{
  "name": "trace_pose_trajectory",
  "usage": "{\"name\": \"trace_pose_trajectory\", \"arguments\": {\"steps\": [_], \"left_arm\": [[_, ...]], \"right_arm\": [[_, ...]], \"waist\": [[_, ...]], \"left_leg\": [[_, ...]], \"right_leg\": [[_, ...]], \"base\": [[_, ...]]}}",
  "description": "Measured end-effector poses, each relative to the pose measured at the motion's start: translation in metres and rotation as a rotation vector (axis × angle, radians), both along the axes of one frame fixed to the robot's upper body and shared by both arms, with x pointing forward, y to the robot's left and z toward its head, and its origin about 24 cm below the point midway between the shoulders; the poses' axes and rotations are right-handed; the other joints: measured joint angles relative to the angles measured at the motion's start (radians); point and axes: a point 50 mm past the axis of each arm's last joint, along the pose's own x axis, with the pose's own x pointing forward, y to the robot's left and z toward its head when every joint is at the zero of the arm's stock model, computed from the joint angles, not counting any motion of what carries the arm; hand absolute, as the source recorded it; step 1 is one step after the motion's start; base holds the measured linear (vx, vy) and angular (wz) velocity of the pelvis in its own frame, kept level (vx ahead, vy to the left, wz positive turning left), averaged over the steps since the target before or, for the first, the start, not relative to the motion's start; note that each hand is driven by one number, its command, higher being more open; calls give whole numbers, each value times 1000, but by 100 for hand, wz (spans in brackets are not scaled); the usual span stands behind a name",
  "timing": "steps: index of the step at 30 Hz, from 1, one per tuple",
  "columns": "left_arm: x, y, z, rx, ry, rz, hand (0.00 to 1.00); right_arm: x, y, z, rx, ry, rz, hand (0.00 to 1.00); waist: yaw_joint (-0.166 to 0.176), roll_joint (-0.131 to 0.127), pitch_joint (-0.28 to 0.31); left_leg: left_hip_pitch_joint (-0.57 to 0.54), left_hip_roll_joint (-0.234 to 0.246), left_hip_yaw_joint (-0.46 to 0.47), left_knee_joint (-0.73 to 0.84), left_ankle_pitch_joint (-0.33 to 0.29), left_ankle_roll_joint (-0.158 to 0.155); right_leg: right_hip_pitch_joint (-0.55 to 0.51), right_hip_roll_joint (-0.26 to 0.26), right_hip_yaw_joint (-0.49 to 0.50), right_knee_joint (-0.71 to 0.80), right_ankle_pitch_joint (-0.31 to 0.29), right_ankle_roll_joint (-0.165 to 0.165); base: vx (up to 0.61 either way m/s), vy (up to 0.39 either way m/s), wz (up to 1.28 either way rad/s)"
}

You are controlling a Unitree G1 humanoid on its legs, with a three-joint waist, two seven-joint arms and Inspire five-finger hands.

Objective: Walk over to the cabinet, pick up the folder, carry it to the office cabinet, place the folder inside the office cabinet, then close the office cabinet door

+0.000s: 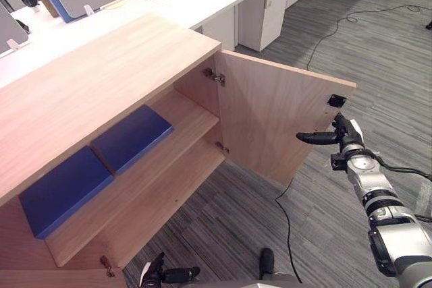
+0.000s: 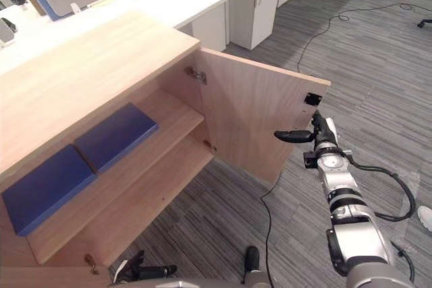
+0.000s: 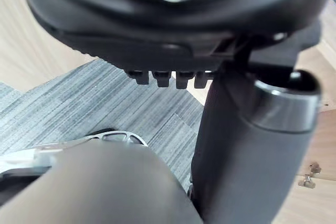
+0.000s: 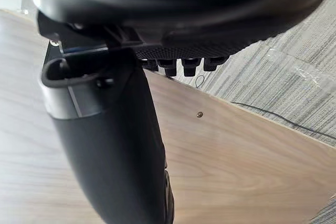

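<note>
Closing the door (image 1: 270, 109) is the step in hand, since two blue folders (image 1: 131, 136) lie flat and side by side on the upper shelf (image 1: 185, 118) of the cabinet (image 1: 101, 72); which of them is yours cannot be told. Your right hand (image 1: 343, 141) sits at the door's free edge, just below the black catch (image 1: 336, 100), with fingers straight and holding nothing; whether they touch the wood cannot be told. Your left hand (image 1: 169, 275) hangs low before the cabinet, fingers relaxed and empty. The face turned toward you carries the hinges (image 1: 214, 76), so it is the inner face: pushing on it would likely open the door wider. Bring the fingers round the free edge to the outer face, or hook that edge, and press there, far from the hinges, for the best leverage. Sweep in one steady arc and release the edge before it meets the cabinet, so nothing is pinched. Neither folder appears to overhang the shelf's front edge, so the door should pass them. The floor (image 1: 229, 207) in the door's path looks open; keep the left hand out of that arc.
</note>
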Motion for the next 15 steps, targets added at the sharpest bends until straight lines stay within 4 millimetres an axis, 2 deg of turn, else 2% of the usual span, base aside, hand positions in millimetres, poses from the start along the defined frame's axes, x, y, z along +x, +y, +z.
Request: {"name": "trace_pose_trajectory", "arguments": {"steps": [4,11,15], "left_arm": [[-2,0,-1,-2,9,2,100],[0,0,0,-1,-17,0,100],[1,1,0,1,-20,2,100]], "right_arm": [[5,0,5,-6,12,14,100],[24,-1,42,9,-75,42,100],[27,4,47,-22,-82,69,100]], "waist": [[-6,-1,2],[-6,-2,24],[-7,-1,25]], "left_leg": [[-2,0,-11,0,0,0],[-11,3,-19,9,0,-1],[-15,12,-20,9,3,-9]], "right_leg": [[0,3,-1,-1,5,-3],[-8,1,6,-5,11,-3],[-19,13,11,-2,15,-11]], "base": [[-65,2,1],[-105,5,-3],[-4,-11,-6]]}}
